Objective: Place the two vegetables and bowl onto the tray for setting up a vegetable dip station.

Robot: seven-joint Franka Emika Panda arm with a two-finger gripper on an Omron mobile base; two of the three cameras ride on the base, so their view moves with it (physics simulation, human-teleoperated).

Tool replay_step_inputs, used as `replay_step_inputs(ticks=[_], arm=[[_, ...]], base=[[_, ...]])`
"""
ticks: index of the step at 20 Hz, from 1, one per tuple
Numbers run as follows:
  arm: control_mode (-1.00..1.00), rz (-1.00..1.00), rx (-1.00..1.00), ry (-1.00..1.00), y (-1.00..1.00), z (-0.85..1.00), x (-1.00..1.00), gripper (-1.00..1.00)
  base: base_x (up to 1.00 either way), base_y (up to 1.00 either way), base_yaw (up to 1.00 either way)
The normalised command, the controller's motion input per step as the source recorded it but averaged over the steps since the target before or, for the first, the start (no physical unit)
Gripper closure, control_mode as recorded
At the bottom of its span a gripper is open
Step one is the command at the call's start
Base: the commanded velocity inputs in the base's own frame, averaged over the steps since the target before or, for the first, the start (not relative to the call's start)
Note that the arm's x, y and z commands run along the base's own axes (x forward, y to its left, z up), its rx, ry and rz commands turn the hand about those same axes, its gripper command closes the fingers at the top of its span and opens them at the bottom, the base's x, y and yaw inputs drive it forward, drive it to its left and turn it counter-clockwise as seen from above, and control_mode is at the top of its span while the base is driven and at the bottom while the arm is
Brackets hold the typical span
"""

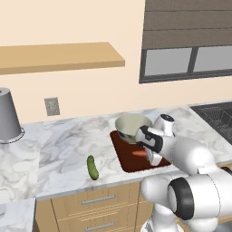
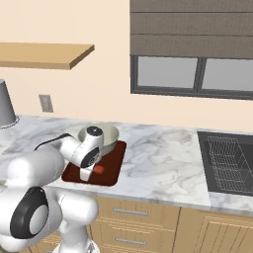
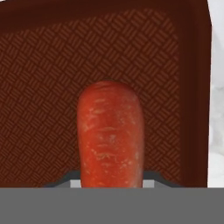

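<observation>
Between gripper (image 3: pixel 110 181) fingers (clamped): carrot (image 3: pixel 110 135)

Carrot (image 1: pixel 139 153) over tray (image 1: pixel 129 164), apparently held by fingers; bowl (image 1: pixel 130 127) on tray; cucumber (image 1: pixel 93 167) on counter (image 1: pixel 63 145).

The bowl (image 1: pixel 132 127) is taking up the back of the tray (image 1: pixel 131 163), while the tool (image 1: pixel 147 156) and its carrot (image 1: pixel 138 153) are hanging over the bare front part. On the table (image 1: pixel 63 145), the cucumber (image 1: pixel 92 167) is lying alone to the left, with open marble all around it. A grey cylinder (image 1: pixel 8 115) is standing far left, well clear.
</observation>
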Motion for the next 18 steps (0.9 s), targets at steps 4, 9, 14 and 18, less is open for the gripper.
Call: replay_step_inputs(ticks=[4,9,14,18], arm=[[-1.00,0.00,0.00,0.00,0.00,-0.13,0.00,1.00],[-1.00,0.00,0.00,0.00,0.00,-0.13,0.00,1.00],[-1.00,0.00,0.00,0.00,0.00,-0.13,0.00,1.00],[-1.00,0.00,0.00,0.00,0.00,-0.12,0.00,1.00]], base=[[0.00,0.00,0.00],[0.00,0.00,0.00],[0.00,0.00,0.00],[0.00,0.00,0.00]])
